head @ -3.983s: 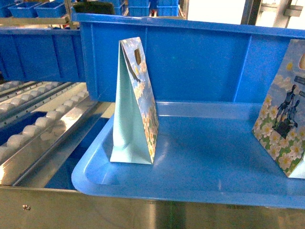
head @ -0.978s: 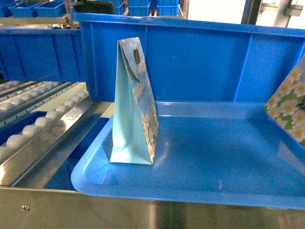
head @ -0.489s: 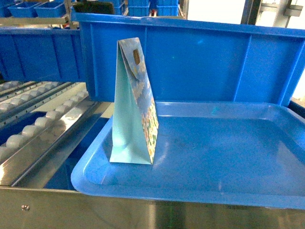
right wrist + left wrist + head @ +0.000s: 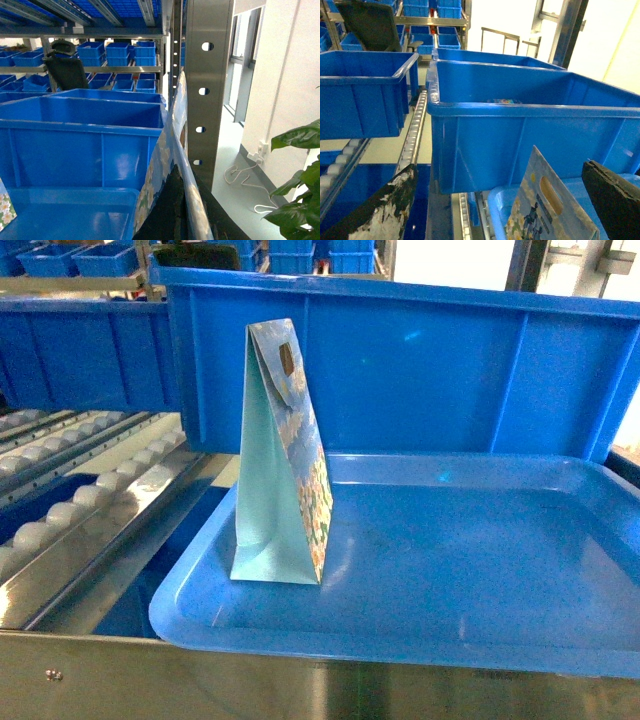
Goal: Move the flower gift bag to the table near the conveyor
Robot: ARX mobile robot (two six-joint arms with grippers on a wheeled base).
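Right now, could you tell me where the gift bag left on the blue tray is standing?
In the head view, the gift bag stands upright at the blue tray's left end, beside the roller conveyor and before a blue bin.

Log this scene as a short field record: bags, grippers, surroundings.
standing bag: upright on the left side of the blue tray, untouched
held bag: edge-on in the right wrist view, gripped by the right gripper
left gripper: fingers spread, holding nothing
behind tray: large blue bin
left of tray: roller conveyor
table: steel edge in view beneath the tray
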